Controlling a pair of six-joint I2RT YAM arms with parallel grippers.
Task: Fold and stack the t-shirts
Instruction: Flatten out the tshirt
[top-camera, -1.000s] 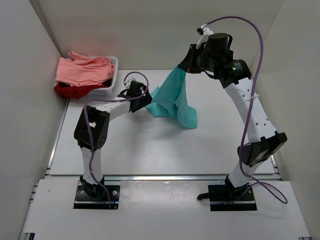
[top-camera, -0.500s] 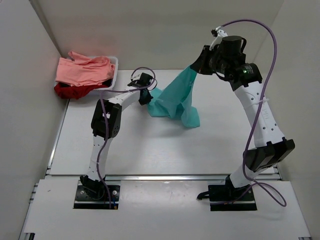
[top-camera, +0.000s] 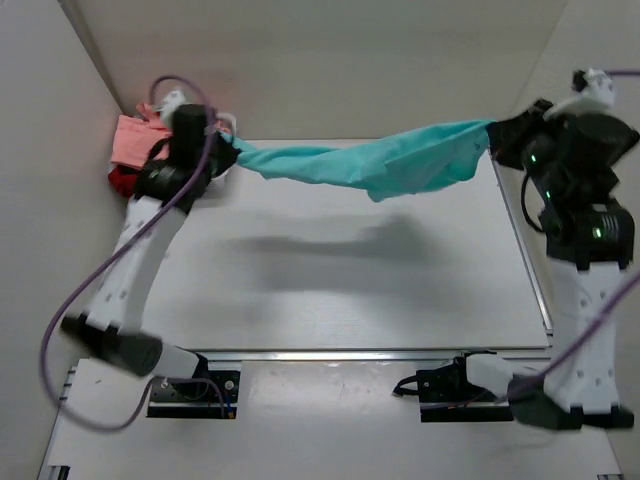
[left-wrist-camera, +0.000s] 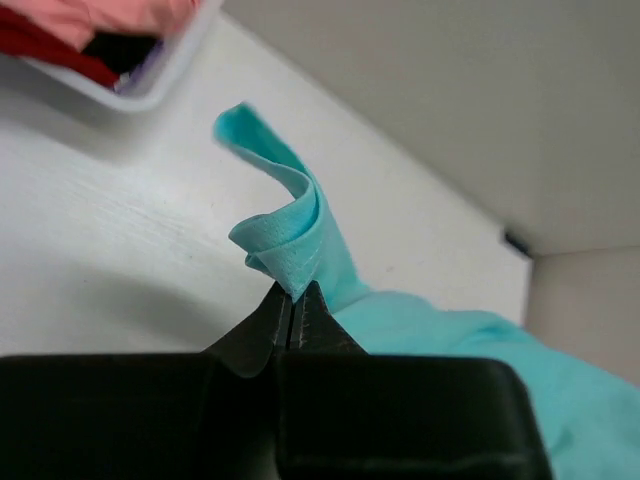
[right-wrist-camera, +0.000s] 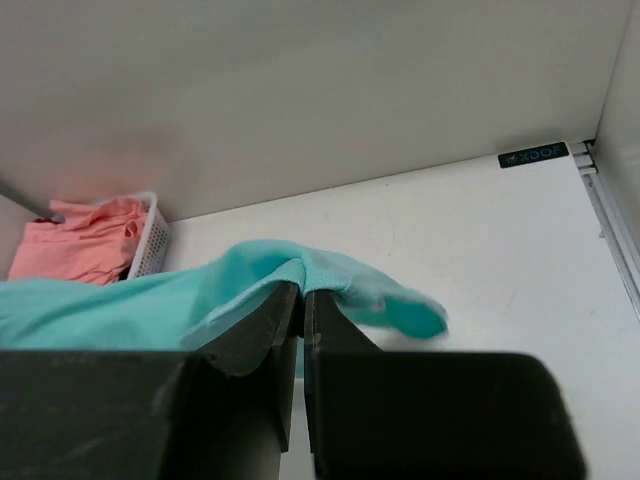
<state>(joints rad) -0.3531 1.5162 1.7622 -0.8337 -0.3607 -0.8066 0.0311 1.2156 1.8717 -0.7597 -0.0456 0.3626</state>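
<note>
- I count at least three t-shirts: one teal, one salmon pink, one dark red, plus some black and purple cloth in the basket.
- The teal t-shirt (top-camera: 370, 165) hangs stretched between my two arms above the far half of the bench. It runs from the far left corner to the far right edge, and its loose middle sags right of centre.
- The left end effector (left-wrist-camera: 295, 300) is closed on one end of the teal t-shirt. In its wrist view a curled fold of cloth sticks out beyond the pinched fingertips.
- The right end effector (right-wrist-camera: 303, 292) is closed on the other end. The cloth drapes over its fingers and a short flap hangs past them to the right.
- The salmon pink t-shirt (top-camera: 135, 140) lies bunched on top in the far left corner, with the dark red t-shirt (top-camera: 122, 180) under it and showing at the near side.
- Both sit in one white basket (right-wrist-camera: 152, 245). In the top view the left arm hides most of it.
- The bench (top-camera: 330, 290) is a plain white surface. The teal t-shirt casts a soft shadow (top-camera: 330, 245) across its middle.
- A metal rail (top-camera: 350, 354) runs along the near edge of the bench, with the two arm bases bolted just in front of it.
- Plain pale walls (top-camera: 330, 60) close in the back and both sides.
</note>
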